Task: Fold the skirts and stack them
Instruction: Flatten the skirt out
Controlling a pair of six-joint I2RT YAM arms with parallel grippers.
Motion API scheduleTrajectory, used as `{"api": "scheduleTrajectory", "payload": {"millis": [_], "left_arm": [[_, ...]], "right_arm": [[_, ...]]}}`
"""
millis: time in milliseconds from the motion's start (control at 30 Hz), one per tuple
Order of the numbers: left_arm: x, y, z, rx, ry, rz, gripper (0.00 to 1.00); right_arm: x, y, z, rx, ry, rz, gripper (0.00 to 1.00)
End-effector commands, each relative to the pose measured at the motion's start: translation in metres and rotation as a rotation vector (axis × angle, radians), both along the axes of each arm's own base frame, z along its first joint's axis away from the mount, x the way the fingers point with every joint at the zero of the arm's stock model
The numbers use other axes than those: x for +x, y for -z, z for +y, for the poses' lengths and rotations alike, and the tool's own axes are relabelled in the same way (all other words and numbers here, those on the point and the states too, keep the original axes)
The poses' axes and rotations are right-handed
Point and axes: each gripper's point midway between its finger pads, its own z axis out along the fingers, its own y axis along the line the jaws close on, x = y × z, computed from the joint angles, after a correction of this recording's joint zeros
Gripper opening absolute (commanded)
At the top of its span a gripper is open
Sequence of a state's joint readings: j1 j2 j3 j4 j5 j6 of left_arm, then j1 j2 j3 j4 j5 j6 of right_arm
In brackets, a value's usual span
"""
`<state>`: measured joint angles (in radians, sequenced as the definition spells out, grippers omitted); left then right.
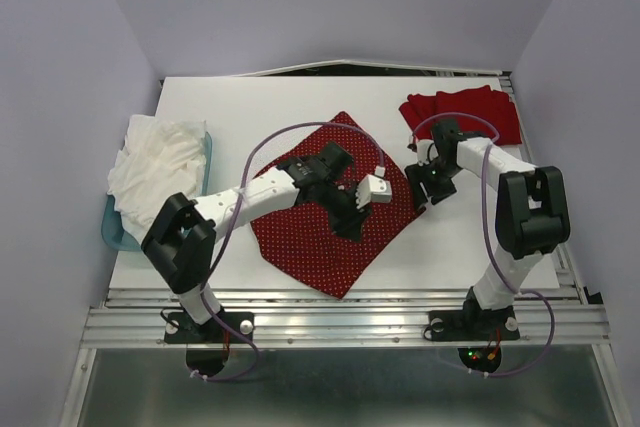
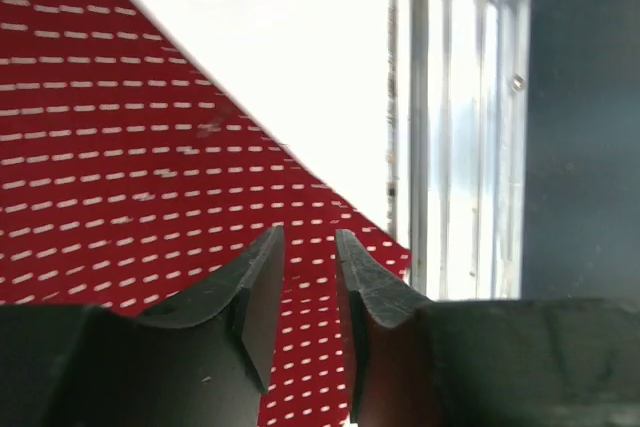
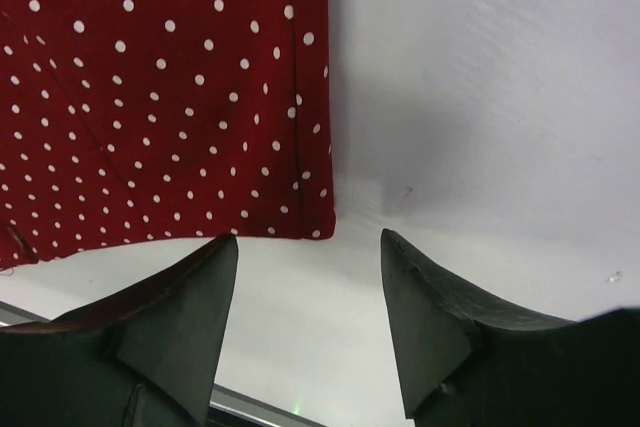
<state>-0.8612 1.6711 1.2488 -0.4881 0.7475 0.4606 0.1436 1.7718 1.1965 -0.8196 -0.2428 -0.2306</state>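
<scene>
The polka-dot skirt [image 1: 335, 202] is spread mid-frame under the narrowly parted left gripper [image 1: 352, 209]; its right corner lies just left of the wide-open right gripper [image 1: 418, 187].

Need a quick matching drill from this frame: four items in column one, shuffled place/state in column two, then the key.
Column one:
1. polka-dot skirt
2. plain red skirt
3. white cloth
4. right gripper

Column two:
A. heaped in the blue bin at the table's left edge
B. open, over bare table just off a cloth corner
C. spread flat at table centre, under the left gripper
D. bunched at the far right corner of the table

Pairs: 1-C, 2-D, 3-A, 4-B
</scene>
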Motion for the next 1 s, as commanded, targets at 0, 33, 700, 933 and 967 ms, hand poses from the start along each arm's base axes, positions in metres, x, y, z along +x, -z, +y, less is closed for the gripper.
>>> {"api": "scheduleTrajectory", "payload": {"millis": [0,33,700,933,967], "left_arm": [[0.043,-0.008,0.023,-0.004,-0.124,-0.029,0.35],[0.052,-0.001,0.033,0.017,-0.133,-0.047,0.34],[-0.033,0.134,0.098,0.437,0.242,-0.206,0.04],[-0.089,0.081,0.014,0.223,0.356,-0.019,0.05],[-0.100,0.061,-0.006,0.146,0.360,0.007,0.07]], "right_arm": [[0.022,0.000,0.006,0.024,-0.023,-0.046,0.63],[0.020,0.002,0.010,0.046,-0.032,-0.036,0.62],[0.073,0.014,0.024,0.085,-0.112,-0.049,0.01],[0.074,0.000,0.044,0.165,-0.233,-0.079,0.01],[0.070,-0.004,0.049,0.179,-0.255,-0.087,0.01]]}}
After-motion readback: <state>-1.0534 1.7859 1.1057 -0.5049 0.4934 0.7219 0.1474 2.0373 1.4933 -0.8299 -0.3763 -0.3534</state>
